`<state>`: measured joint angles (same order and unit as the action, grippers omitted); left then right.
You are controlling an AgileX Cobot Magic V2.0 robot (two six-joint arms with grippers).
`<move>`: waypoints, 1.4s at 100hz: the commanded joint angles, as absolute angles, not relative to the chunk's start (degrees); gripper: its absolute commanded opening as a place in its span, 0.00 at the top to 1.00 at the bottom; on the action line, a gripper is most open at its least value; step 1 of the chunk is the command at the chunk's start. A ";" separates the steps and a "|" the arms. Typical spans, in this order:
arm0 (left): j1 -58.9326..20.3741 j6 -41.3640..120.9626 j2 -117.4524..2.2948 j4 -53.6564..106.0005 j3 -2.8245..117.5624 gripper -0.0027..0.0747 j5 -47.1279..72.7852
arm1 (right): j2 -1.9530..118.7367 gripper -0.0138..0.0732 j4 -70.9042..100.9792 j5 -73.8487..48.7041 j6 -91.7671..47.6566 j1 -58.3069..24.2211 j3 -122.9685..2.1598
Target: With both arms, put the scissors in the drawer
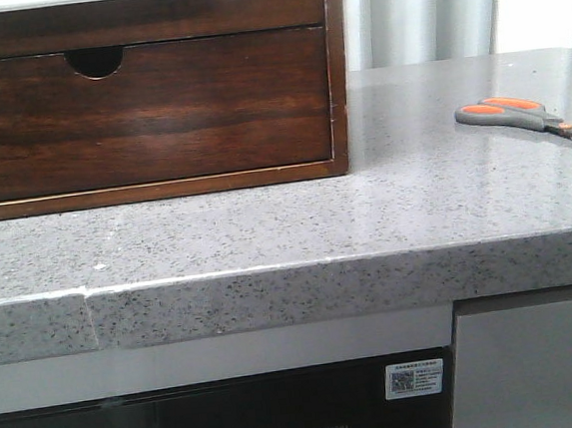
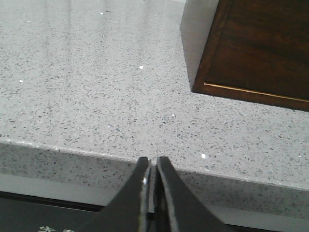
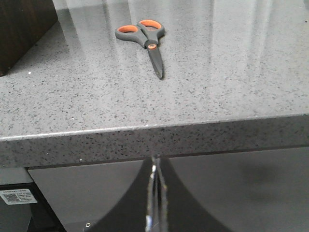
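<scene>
The scissors (image 1: 520, 113), grey handles with orange loops, lie flat and closed on the grey speckled counter at the right, blades pointing right. They also show in the right wrist view (image 3: 146, 37), far beyond my right gripper (image 3: 155, 162), which is shut and empty, below the counter's front edge. The drawer (image 1: 148, 16) is the plain dark brown front at the top of the wooden cabinet, a whitish strip along its upper edge; it looks closed. My left gripper (image 2: 152, 162) is shut and empty at the counter's front edge, near the cabinet's corner (image 2: 256, 53). Neither gripper shows in the front view.
Below the plain front is another drawer front with a half-round notch (image 1: 95, 60). The cabinet stands at the back left of the counter (image 1: 268, 236). Under the counter are a dark appliance panel (image 1: 234, 419) and a grey door (image 1: 535, 367).
</scene>
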<state>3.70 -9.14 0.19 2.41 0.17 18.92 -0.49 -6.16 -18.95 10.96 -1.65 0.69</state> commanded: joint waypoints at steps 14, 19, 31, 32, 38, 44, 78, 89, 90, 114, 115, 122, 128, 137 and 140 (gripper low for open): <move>3.83 -9.62 2.21 3.13 -0.90 0.99 16.64 | -2.14 0.92 -7.11 -17.42 10.70 -1.32 2.51; 3.83 -9.62 2.21 3.13 -0.90 0.99 16.64 | -2.14 0.92 -7.11 -17.42 10.70 -1.32 2.51; 3.83 -9.62 2.21 3.13 -0.90 0.99 16.64 | -2.14 0.92 -7.11 -17.42 10.70 -1.32 2.51; 3.83 -9.62 2.21 3.13 -0.90 0.99 16.64 | -2.14 0.92 -7.11 -17.42 10.70 -1.32 2.51; 3.83 -9.62 2.21 3.13 -0.90 0.99 16.64 | -2.14 0.92 -7.11 -17.42 10.70 -1.32 2.51; 3.83 -9.62 2.21 3.13 -0.90 0.99 16.64 | -2.14 0.92 -7.11 -17.42 10.70 -1.32 2.51; 3.83 -9.62 2.21 3.13 -0.90 0.99 16.64 | -2.14 0.92 -7.11 -18.06 10.70 -1.32 2.51; 3.83 -9.62 2.21 3.13 -0.90 0.99 16.54 | -2.14 0.92 -7.11 -18.07 10.70 -1.32 2.51; 3.83 -9.62 2.21 3.13 -0.90 0.99 16.54 | -2.14 0.92 -7.11 -18.07 10.70 -1.32 2.51; 3.83 -9.62 2.21 2.77 -0.90 0.99 16.16 | -2.14 0.92 -7.11 -18.07 10.70 -1.32 2.51; 3.83 -9.62 2.21 2.77 -0.90 0.99 16.13 | -2.14 0.92 -7.11 -18.07 10.70 -1.32 2.51; 3.83 -9.62 2.21 2.77 -0.90 0.99 15.42 | -2.14 0.92 -7.11 -18.07 10.70 -1.32 2.51; 3.83 -9.62 2.21 2.77 -0.90 0.99 14.88 | -2.14 0.92 -7.11 -18.07 10.70 -1.32 2.51; 3.83 -9.52 2.21 2.48 -0.90 0.99 14.76 | -2.14 0.92 -7.11 -17.82 10.70 -1.32 2.51; 3.83 -9.52 2.21 2.17 -0.90 0.99 14.67 | -2.14 0.92 -7.11 -17.54 10.70 -1.32 2.51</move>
<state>3.70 -9.14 0.19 2.41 0.17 18.52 -0.49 -6.16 -19.08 10.94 -1.65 0.69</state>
